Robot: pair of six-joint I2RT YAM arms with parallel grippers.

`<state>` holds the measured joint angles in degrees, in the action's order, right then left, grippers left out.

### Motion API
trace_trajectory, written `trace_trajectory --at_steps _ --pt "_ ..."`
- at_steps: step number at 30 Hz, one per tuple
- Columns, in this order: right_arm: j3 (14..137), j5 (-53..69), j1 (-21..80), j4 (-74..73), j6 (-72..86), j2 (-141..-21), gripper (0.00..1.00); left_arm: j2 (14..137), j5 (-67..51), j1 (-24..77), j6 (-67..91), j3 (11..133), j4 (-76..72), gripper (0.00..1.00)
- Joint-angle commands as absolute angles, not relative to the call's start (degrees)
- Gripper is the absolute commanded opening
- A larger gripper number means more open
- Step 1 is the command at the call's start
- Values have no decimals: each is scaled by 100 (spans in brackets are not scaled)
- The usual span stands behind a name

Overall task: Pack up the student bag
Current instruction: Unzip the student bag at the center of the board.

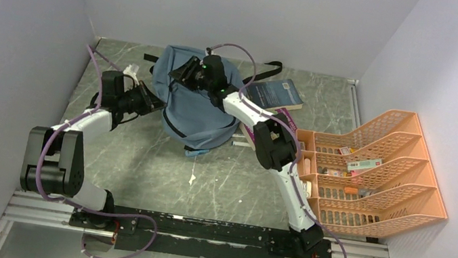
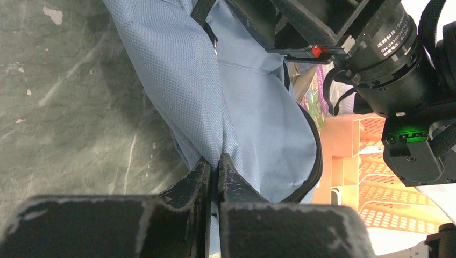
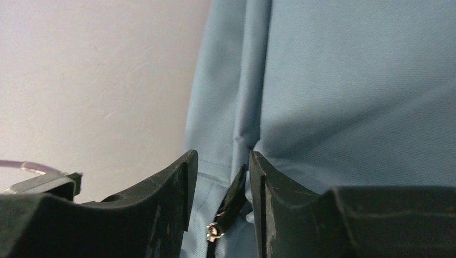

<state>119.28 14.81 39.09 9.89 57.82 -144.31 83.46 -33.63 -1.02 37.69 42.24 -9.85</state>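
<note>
Two robot arms work a student bag slumped at the back centre of a marbled grey-green table, close to the rear wall. The left gripper is pinched tight on a fold of the bag's blue fabric at its left edge, fingers pressed together with the cloth between them. The right gripper sits on top of the bag near its upper end, its jaws at a narrow gap. A black zipper tab with a small silver ring lies between them against one finger, not clamped.

The right arm reaches diagonally across the table and over the bag's right side, and its elbow covers part of a purple-covered book lying just beside the bag. A dark blue book rests behind that, near a black strap trailing from the bag. An orange rack with tiered trays stands along the right wall, holding several small items too small to identify. A white scrap lies on the table in front of the bag.
</note>
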Motion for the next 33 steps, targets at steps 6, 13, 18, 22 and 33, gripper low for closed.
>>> trace_trajectory --at_steps 6,13,18,22,33 --pt "12122 2067 3957 1351 5788 -14702 39 8343 -3752 -26 3795 4219 -1433 5" --pt "12150 2107 3967 1225 5795 -14808 30 8358 -3763 -29 3790 4218 -1435 5" --pt "12071 2065 3956 1260 5773 -14776 8 8366 -3738 -34 3775 4226 -1381 5" --pt "11864 2087 3958 1399 5646 -14596 0 8378 -3592 -31 3783 4245 -1232 5" --pt "10664 2360 4079 1783 5048 -13634 0 8585 -3472 -719 4317 4059 -1125 62"
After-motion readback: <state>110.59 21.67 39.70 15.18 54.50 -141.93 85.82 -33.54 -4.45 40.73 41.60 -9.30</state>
